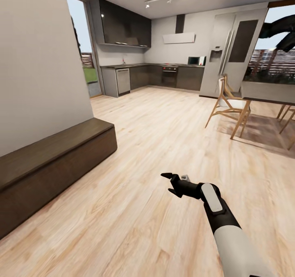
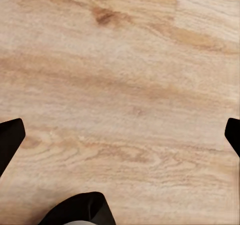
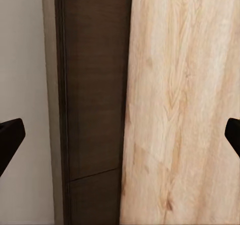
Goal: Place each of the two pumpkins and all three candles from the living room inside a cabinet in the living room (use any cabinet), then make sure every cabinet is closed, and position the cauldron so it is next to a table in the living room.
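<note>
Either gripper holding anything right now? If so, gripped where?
Nothing is held. The left gripper is open over bare floor; the right gripper is open too, facing the cabinet with nothing between its fingers.

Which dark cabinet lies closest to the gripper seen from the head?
The low brown TV unit nearby at left; the kitchen cabinets stand far behind.

Light wood plank floor [image 1: 155, 137] runs from near edge to far kitchen. Long low dark-brown cabinet [image 1: 53, 166] sits on it at left, along the grey wall, fronts shut, top bare. Far right: pale wood chair [image 1: 229, 104] and a table w/ wood legs [image 1: 266, 92] stand on the bare floor [image 1: 258, 131].
</note>
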